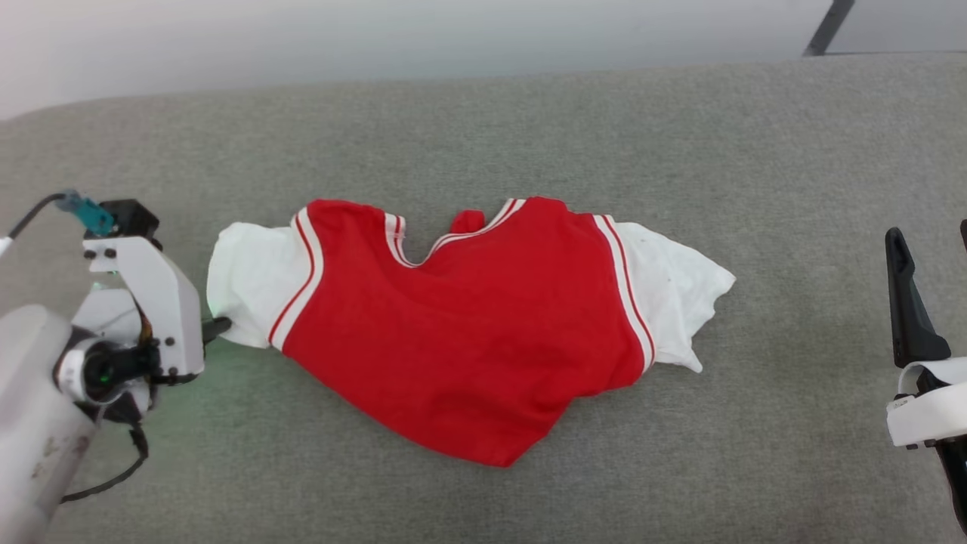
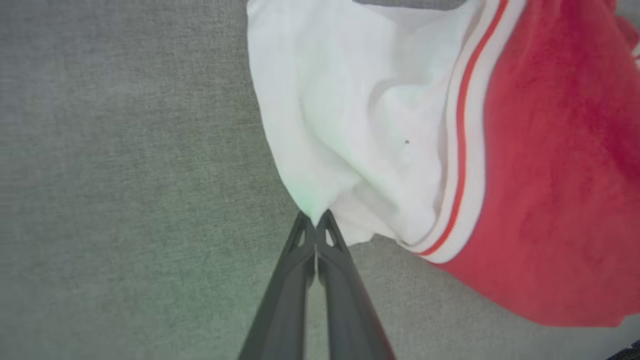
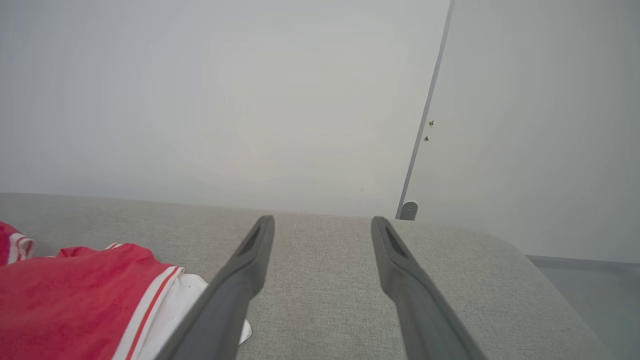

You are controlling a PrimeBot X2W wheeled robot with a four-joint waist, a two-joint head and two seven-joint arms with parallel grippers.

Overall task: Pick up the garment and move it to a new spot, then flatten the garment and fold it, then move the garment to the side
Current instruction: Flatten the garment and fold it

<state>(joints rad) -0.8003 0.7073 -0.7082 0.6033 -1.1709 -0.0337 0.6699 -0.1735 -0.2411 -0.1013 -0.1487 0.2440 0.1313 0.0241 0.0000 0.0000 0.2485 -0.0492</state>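
Observation:
The garment [image 1: 468, 325], a red jersey with white short sleeves and red-white striped trim, lies crumpled on the grey fabric surface [image 1: 529, 128], neckline towards the far side. My left gripper [image 1: 219, 329] sits at its left sleeve. In the left wrist view the two dark fingers [image 2: 300, 260] are pressed together at the sleeve's lower corner, and the white cloth [image 2: 350, 125] gathers into their tips. My right gripper [image 1: 929, 227] hangs open at the right edge, apart from the right sleeve [image 1: 672, 295]. Its spread fingers [image 3: 240, 280] hold nothing, with the garment [image 3: 75, 290] to their left.
The grey surface stretches wide on all sides of the garment and ends at a pale wall [image 1: 378, 38] behind. A dark slanted strip [image 1: 827, 26] runs up the wall at the upper right. The surface's rounded right end [image 3: 550, 280] drops to a grey floor.

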